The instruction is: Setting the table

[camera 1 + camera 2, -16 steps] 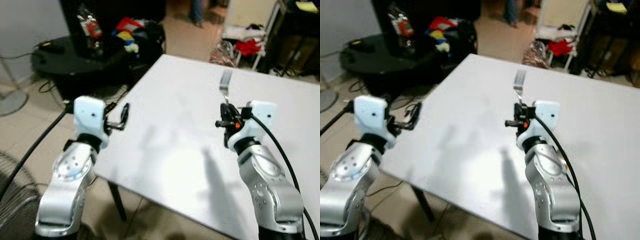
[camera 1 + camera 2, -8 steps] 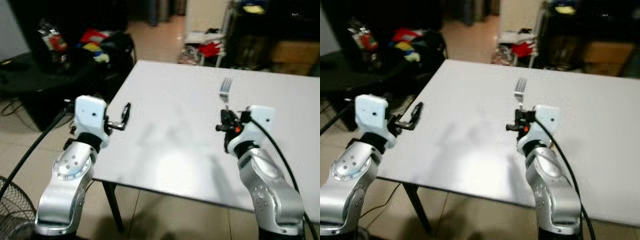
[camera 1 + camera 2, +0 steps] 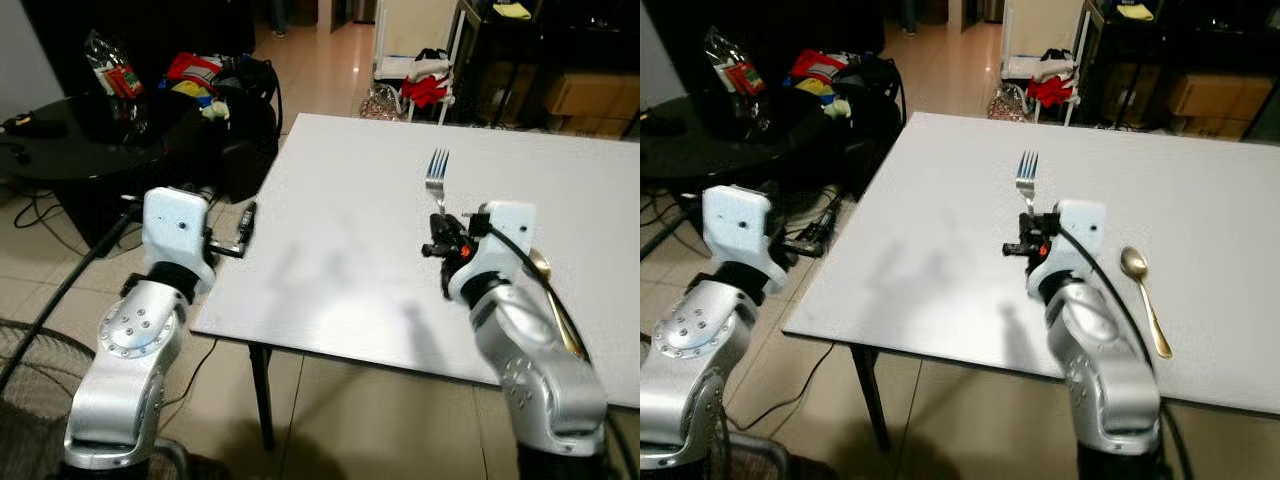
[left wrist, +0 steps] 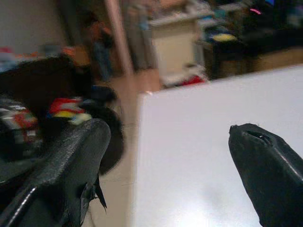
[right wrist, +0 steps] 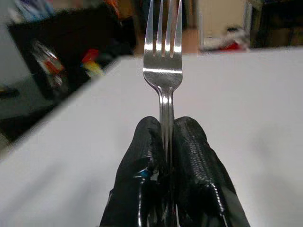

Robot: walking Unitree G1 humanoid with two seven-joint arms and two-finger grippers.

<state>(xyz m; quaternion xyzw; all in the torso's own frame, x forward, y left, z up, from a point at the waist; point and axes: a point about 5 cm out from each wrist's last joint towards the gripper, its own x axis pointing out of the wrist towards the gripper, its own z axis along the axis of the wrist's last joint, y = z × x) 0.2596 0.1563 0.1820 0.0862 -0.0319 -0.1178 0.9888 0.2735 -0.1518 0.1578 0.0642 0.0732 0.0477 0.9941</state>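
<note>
1. Far left, a dark round side table (image 3: 70,120) is carrying a snack bag, with bright clutter beside it on the floor.
2. The left claw (image 3: 246,224) is hovering at the white table's (image 3: 340,250) left edge, its fingers (image 4: 71,170) spread wide apart and gripping nothing.
3. The right claw (image 3: 1025,222) is hanging over the table's middle, fingers (image 5: 189,156) pinched tight on a silver fork (image 5: 163,71), which is pointing tines away from the robot.
4. A gold spoon (image 3: 1143,296) is lying flat on the table, just right of the right arm.
</note>
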